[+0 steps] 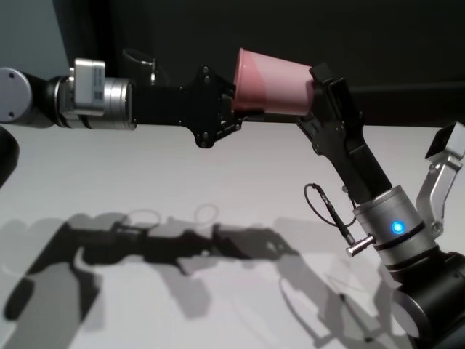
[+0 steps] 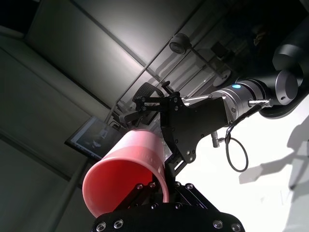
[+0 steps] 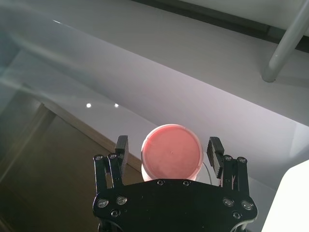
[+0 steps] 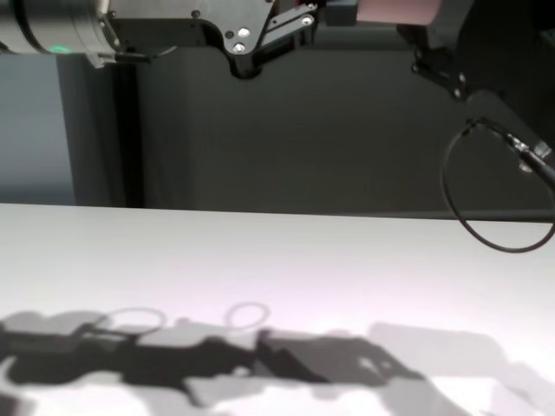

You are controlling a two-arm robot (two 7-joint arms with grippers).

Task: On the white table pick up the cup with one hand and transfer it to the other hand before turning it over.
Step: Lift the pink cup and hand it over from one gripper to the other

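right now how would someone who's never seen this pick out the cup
Look above the white table, where both arms meet in midair. Between the left end effector and right end effector lies the cup on its side, the only salmon-pink thing among black metal.

The cup, a plain salmon-pink handleless tumbler, lies on its side in the air well above the white table, wide mouth facing left, narrower flat base facing right. The table is flat, plain and matte.
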